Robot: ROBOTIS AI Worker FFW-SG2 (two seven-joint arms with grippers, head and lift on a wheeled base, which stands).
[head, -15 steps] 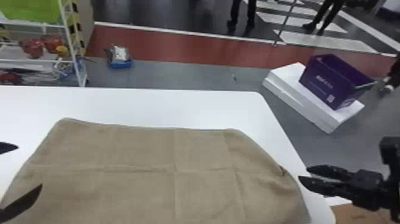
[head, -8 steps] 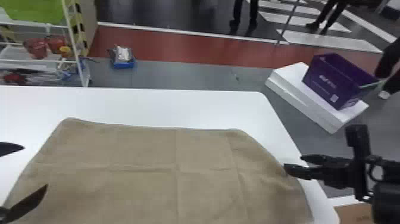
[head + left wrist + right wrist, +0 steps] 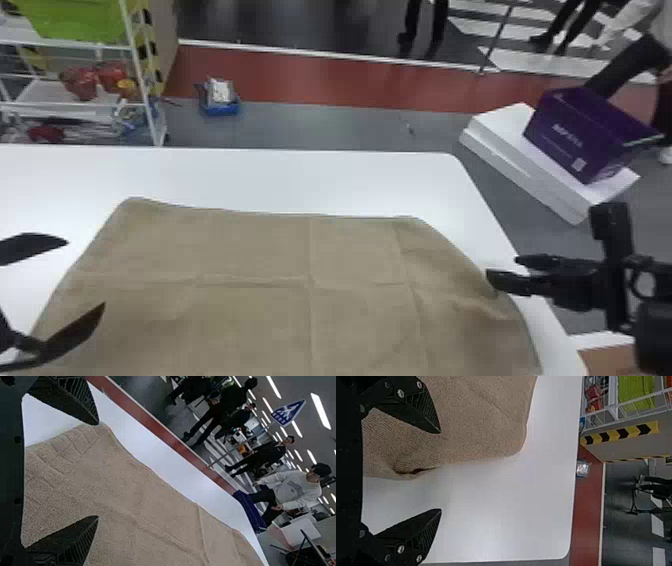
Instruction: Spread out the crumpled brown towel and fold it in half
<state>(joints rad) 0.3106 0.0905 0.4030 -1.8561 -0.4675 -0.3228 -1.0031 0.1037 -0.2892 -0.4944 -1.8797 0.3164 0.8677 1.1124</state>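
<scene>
left gripper [image 3: 86, 274]: fingers spread, at left edge of brown towel [image 3: 250, 250] | right gripper [image 3: 502, 268]: fingers spread, at towel's right edge | towel: laid out, lightly creased, on white table [image 3: 280, 175] | tabletop: broad beyond far edge, narrower strip right

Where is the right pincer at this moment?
In the head view, the right pincer is on the right, open, close to the right edge of the towel.

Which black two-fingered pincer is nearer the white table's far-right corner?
The right pincer, at the right of the brown towel; the left pincer is at its left.
</scene>
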